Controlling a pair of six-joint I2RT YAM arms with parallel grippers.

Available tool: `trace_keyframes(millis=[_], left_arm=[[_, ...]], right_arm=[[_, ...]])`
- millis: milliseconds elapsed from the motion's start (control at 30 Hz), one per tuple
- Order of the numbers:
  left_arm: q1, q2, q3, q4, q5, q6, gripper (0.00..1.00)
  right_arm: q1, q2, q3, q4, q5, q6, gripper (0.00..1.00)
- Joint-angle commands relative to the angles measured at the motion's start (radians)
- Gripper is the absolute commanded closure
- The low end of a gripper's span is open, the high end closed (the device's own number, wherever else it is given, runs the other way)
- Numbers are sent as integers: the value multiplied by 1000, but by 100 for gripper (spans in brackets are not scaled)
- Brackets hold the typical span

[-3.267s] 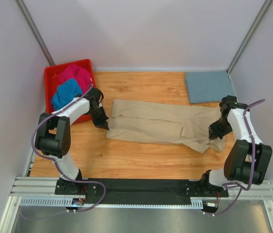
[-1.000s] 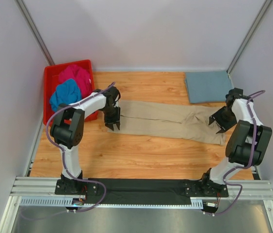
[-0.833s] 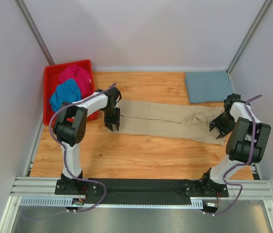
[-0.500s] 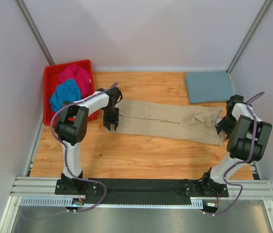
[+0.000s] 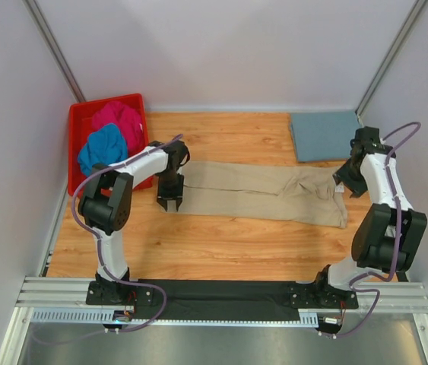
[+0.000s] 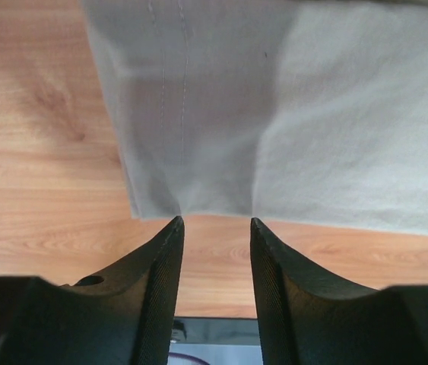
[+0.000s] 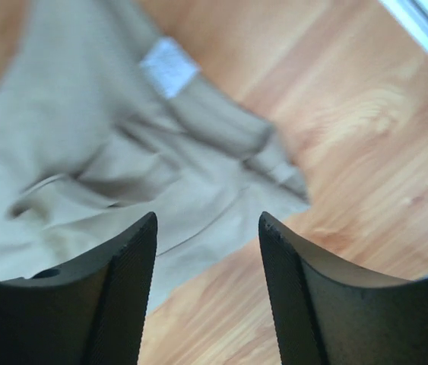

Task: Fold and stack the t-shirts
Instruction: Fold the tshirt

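- Long folded beige cloth t-shirt (image 5: 259, 190) lies L–R across wooden table (image 5: 198, 243); bare wood along its near edge.
- Folded grey-blue t-shirt (image 5: 326, 135) in far-R corner; magenta t-shirt (image 5: 118, 115) & bright blue t-shirt (image 5: 101, 148) in red plastic bin (image 5: 77, 122).
- L wrist view only: left gripper (image 6: 215, 220) fingers apart, empty, tips at the beige shirt's corner edge.
- R wrist view (blurry): right gripper (image 7: 207, 217) fingers apart, empty, above the beige shirt's rumpled end.
- Both arms bent over the beige shirt's ends.

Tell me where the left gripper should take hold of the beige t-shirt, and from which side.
Best to pinch the beige t-shirt at its left-end near corner, coming from the near edge. It lies flat in a long strip, and that edge sits just ahead of the open left gripper.
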Motion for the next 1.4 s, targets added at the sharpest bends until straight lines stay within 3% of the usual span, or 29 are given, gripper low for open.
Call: trace_keyframes(millis=[0,100,133,200,367,433,500,567,733,1367], left_arm=[[-3,-96,105,-52,23,20,52],[-3,-139,167,-24,122,29,52],[-3,-153,184,-1,214,29,52],[-6,-188,196,78,306,23,53],[-17,-283,149,189,294,-66,53],[-17,-325,106,198,279,-84,53],[-17,-346,81,152,259,-107,54],[-17,-359,61,122,259,-113,54],[-17,-376,7,89,230,-113,55],[-17,-402,-17,45,178,-83,57]], right_arm=[[97,26,116,-30,-99,132,42],[163,154,264,-82,-139,61,40],[178,185,335,-107,-129,44,40],[217,234,363,-95,-168,-88,45],[268,388,534,-141,-242,-292,50],[265,492,620,-202,-231,-194,56],[271,552,736,-370,-173,-68,59],[321,552,733,-386,-158,27,54],[355,577,702,-401,-116,210,55],[373,652,645,-328,-46,331,58]])
